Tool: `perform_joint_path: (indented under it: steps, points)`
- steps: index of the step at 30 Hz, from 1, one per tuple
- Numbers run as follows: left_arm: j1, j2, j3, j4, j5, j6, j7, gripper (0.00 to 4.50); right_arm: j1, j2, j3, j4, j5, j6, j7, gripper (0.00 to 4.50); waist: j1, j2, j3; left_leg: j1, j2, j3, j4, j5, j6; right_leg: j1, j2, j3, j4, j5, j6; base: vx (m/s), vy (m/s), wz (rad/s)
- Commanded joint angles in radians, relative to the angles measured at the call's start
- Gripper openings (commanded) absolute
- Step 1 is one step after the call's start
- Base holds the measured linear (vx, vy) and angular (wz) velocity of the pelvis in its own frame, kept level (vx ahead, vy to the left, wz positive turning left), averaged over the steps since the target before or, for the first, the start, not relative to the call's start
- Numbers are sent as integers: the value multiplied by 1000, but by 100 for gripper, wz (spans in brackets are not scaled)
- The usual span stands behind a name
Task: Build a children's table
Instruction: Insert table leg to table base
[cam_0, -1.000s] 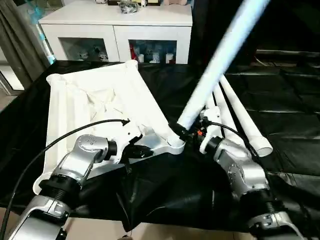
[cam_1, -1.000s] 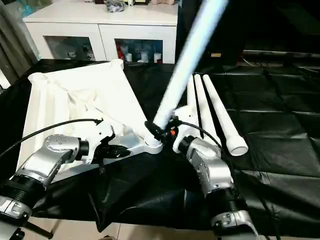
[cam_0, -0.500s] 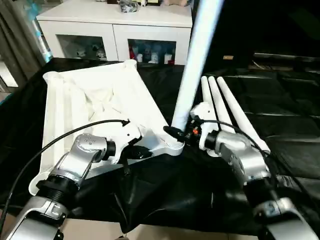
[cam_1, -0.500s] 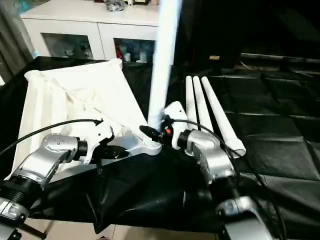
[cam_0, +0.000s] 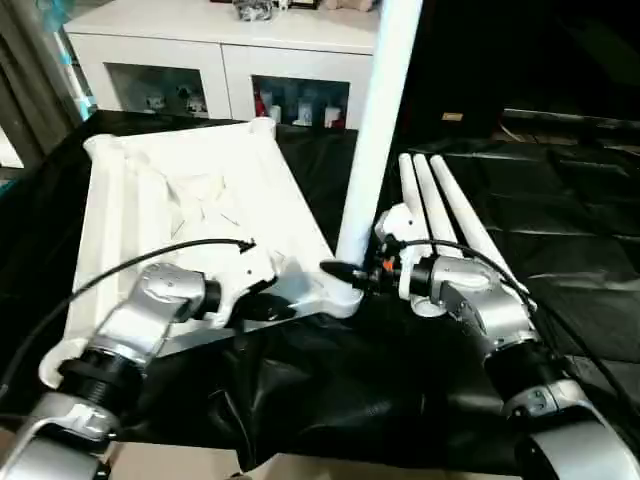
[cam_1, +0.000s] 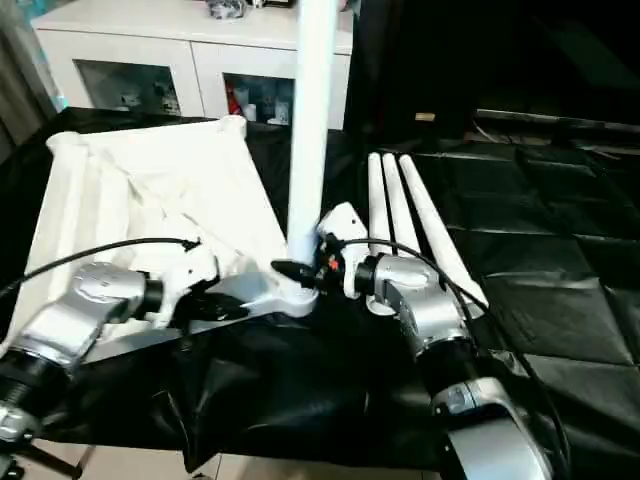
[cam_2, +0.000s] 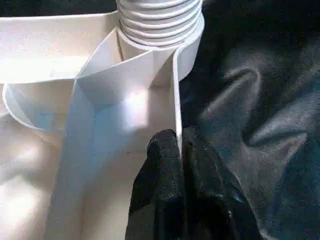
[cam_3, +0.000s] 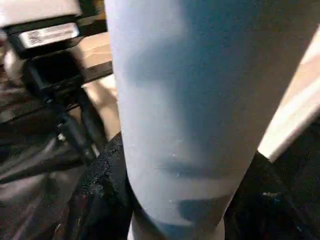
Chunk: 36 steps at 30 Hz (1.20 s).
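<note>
White ribbed tabletop upside down, R gripper clamping upright leg, L gripper pinching rim.

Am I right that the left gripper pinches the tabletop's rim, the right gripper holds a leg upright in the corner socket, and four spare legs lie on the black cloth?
Not quite: three spare legs lie on the black cloth, as the left eye view shows. The rest stands.

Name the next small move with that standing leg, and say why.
Probably twist and press the leg down into the corner socket. The right gripper holds it nearly upright with its foot at the socket, while the left gripper is shut on the tabletop's edge wall, steadying it.
</note>
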Motion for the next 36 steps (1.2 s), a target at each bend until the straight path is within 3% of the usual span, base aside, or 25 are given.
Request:
perform_joint_path:
  steps: [1, 2, 8, 12, 13, 17, 20, 24, 26, 27, 28, 32, 35, 36]
  points:
    - [-7, 18, -13, -63, -12, -4, -74, 0, 49, -37, 39, 108, -62, 35, 12, 190, -5, 13, -45, 16, 35, -6, -81, -313, -6, 32, -69, 41, -75, -232, -217, 0, 0, 0]
    - [-7, 24, -15, -76, -16, 4, -81, 0, 46, -42, 46, 113, -65, 22, 37, 190, -5, 13, -39, 15, 35, -7, -84, -326, -6, 30, -68, 40, -76, -243, -216, 0, 0, 0]
    - [3, 28, -3, -119, -37, 47, -78, 0, 40, -43, 49, 121, -65, 4, 72, 190, -4, 10, -34, 17, 36, -7, -88, -333, -6, 30, -69, 41, -79, -258, -214, 0, 0, 0]
    - [14, 16, 15, -140, -44, 80, -37, 0, 32, -17, 18, 159, -65, -22, -20, 190, -6, 8, -27, 18, 36, -8, -91, -345, -6, 27, -69, 42, -84, -294, -207, 0, 0, 0]
    - [14, 4, 20, -143, -34, 102, 2, 0, 30, -5, -2, 178, -64, -31, -69, 190, -8, 0, -20, 16, 36, -8, -93, -359, -7, 23, -71, 43, -86, -326, -202, 0, 0, 0]
    - [8, -53, 49, -163, -28, 197, 120, 0, 44, 21, -30, 193, -73, -38, -190, 190, -13, -1, -10, 23, 38, -15, -100, -428, -33, 16, -76, 43, -98, -455, -168, 0, 0, 0]
    - [0, -117, 64, -198, -3, 313, 237, 0, 62, 59, -46, 207, -82, -27, -301, 190, -21, -5, 1, 22, 37, -16, -102, -450, -35, 8, -76, 45, -105, -491, -155, 0, 0, 0]
    - [-7, -164, 75, -214, 13, 373, 309, 0, 55, 89, -61, 236, -80, -9, -376, 190, -27, -10, 5, 21, 32, -20, -100, -463, -19, 4, -78, 44, -117, -580, -121, 0, 0, 0]
    - [-19, -266, 86, -247, 50, 511, 452, 0, 3, 148, -76, 336, -94, 23, -546, 190, -32, 6, 15, 20, 31, -25, -104, -478, -33, 0, -77, 41, -119, -602, -122, 0, 0, 0]
    - [-19, -273, 87, -249, 51, 519, 460, 0, 0, 152, -77, 342, -94, 25, -557, 190, -38, 1, 14, 21, 31, -23, -102, -485, -35, -2, -76, 41, -120, -612, -120, 0, 0, 0]
    - [-21, -347, 94, -269, 61, 589, 542, 0, -41, 189, -90, 397, -98, 44, -668, 190, -41, 4, 18, 20, 30, -27, -103, -499, -39, -3, -78, 38, -123, -638, -109, 0, 0, 0]
    - [-14, -403, 89, -251, 75, 606, 620, 0, -82, 227, -115, 433, -86, 71, -768, 190, -55, 7, 19, 14, 24, -31, -111, -509, -26, 2, -72, 29, -134, -606, -78, 0, 0, 0]
    - [-19, -418, 84, -232, 79, 606, 654, 0, -103, 253, -126, 439, -81, 82, -799, 190, -55, 15, 21, 21, 24, -26, -113, -509, -14, -5, -69, 30, -141, -576, -80, 0, 0, 0]
    - [-23, -426, 86, -229, 85, 612, 663, 0, -111, 261, -130, 446, -84, 81, -809, 190, -58, 11, 22, 20, 24, -26, -114, -517, -15, -5, -68, 29, -142, -578, -80, 0, 0, 0]
